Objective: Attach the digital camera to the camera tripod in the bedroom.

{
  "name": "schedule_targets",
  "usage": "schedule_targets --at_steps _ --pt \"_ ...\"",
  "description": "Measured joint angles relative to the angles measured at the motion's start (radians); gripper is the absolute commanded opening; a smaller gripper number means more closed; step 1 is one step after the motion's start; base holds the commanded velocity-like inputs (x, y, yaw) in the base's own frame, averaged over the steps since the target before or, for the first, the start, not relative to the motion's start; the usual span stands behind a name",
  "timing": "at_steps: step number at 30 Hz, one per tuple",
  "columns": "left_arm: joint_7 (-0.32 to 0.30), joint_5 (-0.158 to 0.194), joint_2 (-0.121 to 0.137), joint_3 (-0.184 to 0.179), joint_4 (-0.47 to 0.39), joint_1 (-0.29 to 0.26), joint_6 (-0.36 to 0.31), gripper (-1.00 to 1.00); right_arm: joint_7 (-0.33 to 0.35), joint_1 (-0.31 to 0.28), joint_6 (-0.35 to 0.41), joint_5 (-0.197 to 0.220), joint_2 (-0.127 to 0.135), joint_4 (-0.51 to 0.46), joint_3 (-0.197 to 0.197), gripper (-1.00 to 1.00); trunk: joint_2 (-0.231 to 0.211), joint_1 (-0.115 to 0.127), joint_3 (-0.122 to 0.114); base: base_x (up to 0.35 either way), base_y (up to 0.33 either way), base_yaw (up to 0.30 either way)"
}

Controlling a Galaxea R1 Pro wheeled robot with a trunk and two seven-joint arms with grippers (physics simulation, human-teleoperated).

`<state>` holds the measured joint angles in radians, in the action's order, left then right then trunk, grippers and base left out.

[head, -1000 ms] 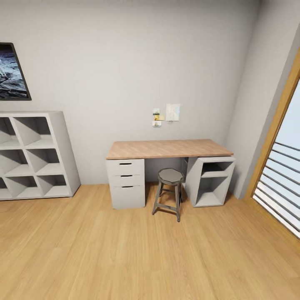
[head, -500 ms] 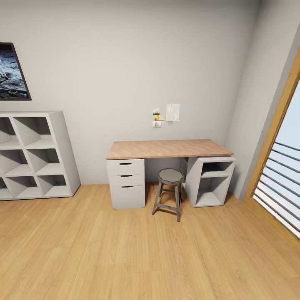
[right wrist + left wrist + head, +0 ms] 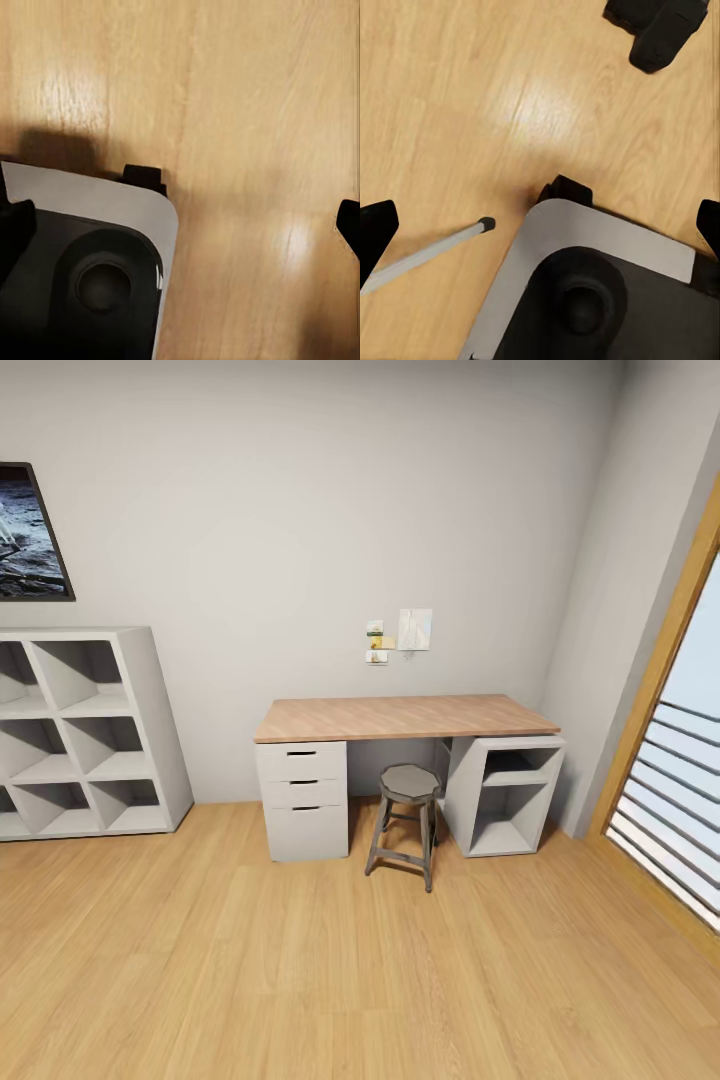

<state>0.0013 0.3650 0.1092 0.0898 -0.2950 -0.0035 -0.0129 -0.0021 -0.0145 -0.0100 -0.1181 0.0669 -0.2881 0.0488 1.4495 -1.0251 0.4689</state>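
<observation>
- I cannot tell from these views where the digital camera is. A dark blocky object (image 3: pixel 658 30) sits on the floor at the edge of the left wrist view, but it is too cut off to name.
- A thin silver-grey rod (image 3: pixel 427 251) with a black tip runs over the planks in the same view. It could be a leg of the camera tripod, but this is only a guess.
- The left gripper (image 3: pixel 540 225) points down at the floor. Its fingers (image 3: pixel 373 232) are spread wide and hold nothing.
- The right gripper (image 3: pixel 180 221) also hangs over the floor. Its fingers (image 3: pixel 349 225) are wide apart too, with a corner of the robot's own base and bare wood between them.
- I judge that both arms are held low and close to the robot's base (image 3: pixel 585 292) because the robot is standing still, not yet grasping.
- The bedroom has a light wood floor (image 3: pixel 300 980) and a pale grey wall (image 3: pixel 330 510).
- A worktop (image 3: pixel 400 716) stands against this wall, with a drawer unit (image 3: pixel 302 800) under one end and an open cabinet (image 3: pixel 505 795) under the other. The worktop carries nothing of the task.
- A grey stool (image 3: pixel 406 822) stands in front of the worktop, between the two units.
- White cube shelving (image 3: pixel 80 730) stands to the left, and above it hangs a dark framed picture (image 3: pixel 30 530).
- A window with a wooden frame (image 3: pixel 665 660) is at the right.
- The floor ahead is open, so nothing blocks the base. The next step is probably to turn and look elsewhere in the room.
</observation>
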Motion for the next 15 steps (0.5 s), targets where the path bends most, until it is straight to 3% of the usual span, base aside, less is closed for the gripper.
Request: schedule_targets --at_steps 5,10,12,13,15 --pt "0.000 -0.002 -0.007 -0.001 -0.102 -0.001 -0.043 1.00 -0.010 -0.072 0.004 0.006 0.004 -0.010 -0.002 1.00 0.000 0.000 0.000 0.000 0.000 0.000" --pt "0.004 -0.003 -0.022 -0.003 -0.255 -0.002 -0.222 1.00 -0.030 -0.155 0.006 0.008 0.000 -0.011 -0.003 1.00 0.000 0.000 0.000 0.000 0.000 0.000" --pt "0.005 -0.004 -0.023 -0.003 -0.288 -0.002 -0.257 1.00 -0.034 -0.180 0.009 0.008 -0.001 -0.011 -0.004 1.00 0.000 0.000 0.000 0.000 0.000 0.000" --pt "0.007 -0.004 -0.022 -0.004 -0.346 -0.029 -0.332 1.00 -0.039 -0.240 0.034 0.009 -0.007 -0.010 -0.005 1.00 0.000 0.000 0.000 0.000 0.000 0.000" --pt "0.008 -0.003 -0.022 -0.004 -0.361 -0.080 -0.373 1.00 -0.041 -0.303 0.046 0.009 -0.009 -0.012 -0.005 1.00 0.000 0.000 0.000 0.000 0.000 0.000"
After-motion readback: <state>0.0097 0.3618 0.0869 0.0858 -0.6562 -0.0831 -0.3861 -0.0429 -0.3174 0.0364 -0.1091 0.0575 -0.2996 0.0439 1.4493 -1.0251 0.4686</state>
